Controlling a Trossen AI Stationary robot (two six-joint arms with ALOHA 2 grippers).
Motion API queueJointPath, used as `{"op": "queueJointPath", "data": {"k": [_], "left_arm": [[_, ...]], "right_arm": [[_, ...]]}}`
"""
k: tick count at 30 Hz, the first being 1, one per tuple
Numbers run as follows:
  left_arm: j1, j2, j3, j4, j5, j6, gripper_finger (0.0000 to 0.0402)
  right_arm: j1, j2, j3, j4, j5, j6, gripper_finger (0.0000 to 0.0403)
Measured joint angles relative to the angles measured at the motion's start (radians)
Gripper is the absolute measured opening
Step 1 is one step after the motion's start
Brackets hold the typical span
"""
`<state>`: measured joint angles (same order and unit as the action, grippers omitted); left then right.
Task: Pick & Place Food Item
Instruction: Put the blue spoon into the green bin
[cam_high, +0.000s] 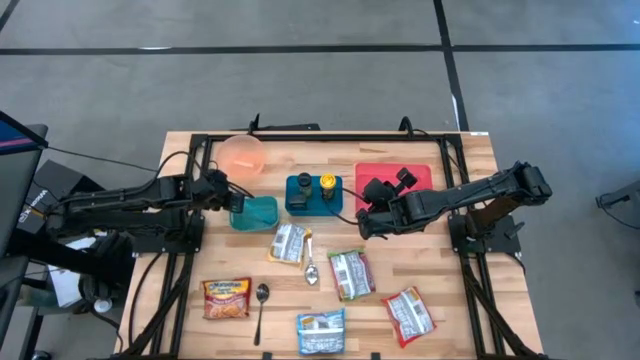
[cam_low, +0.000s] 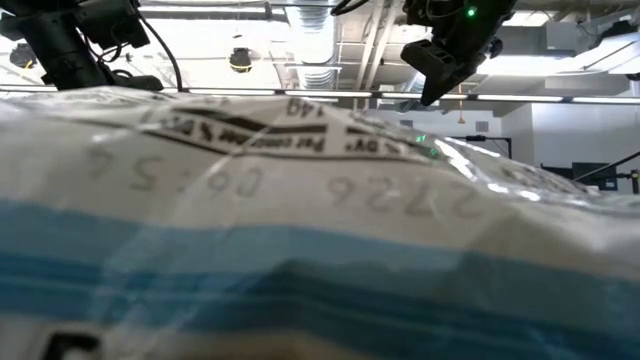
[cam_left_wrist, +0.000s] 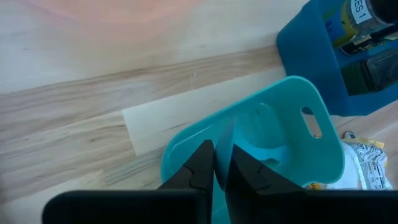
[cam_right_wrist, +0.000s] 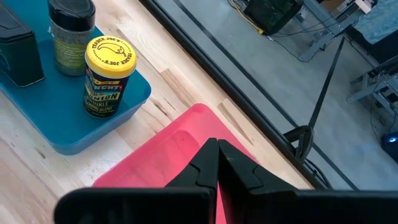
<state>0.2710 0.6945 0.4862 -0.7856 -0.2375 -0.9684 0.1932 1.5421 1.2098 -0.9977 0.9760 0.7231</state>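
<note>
Teal plastic dish at the table's back left sits with a teal utensil in it under the left gripper, fingers pressed together, holding the utensil's handle. Right gripper, also closed but empty, hovers at three o'clock. Silver food packets lie unpicked at six o'clock; nothing is placed yet.

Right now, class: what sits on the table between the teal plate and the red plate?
In the high view, a blue tray holding a dark jar and a yellow-capped jar sits between the teal plate and the red plate.
</note>
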Motion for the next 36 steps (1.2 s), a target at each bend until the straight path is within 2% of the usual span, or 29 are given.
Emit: {"op": "queueJointPath", "data": {"k": [10,15,36], "left_arm": [[0.0,0.0,0.0,-0.051,0.001,0.001,0.0021],[0.0,0.001,-0.001,-0.064,0.001,0.003,0.0041],[0.0,0.0,-0.001,-0.076,0.0,0.02,0.0102]], "right_arm": [[-0.002,0.0,0.0,0.001,-0.008,0.0,0.0],[-0.013,0.0,0.0,0.006,-0.036,-0.005,0.0],[-0.026,0.0,0.0,0.029,-0.037,-0.027,0.0]]}}
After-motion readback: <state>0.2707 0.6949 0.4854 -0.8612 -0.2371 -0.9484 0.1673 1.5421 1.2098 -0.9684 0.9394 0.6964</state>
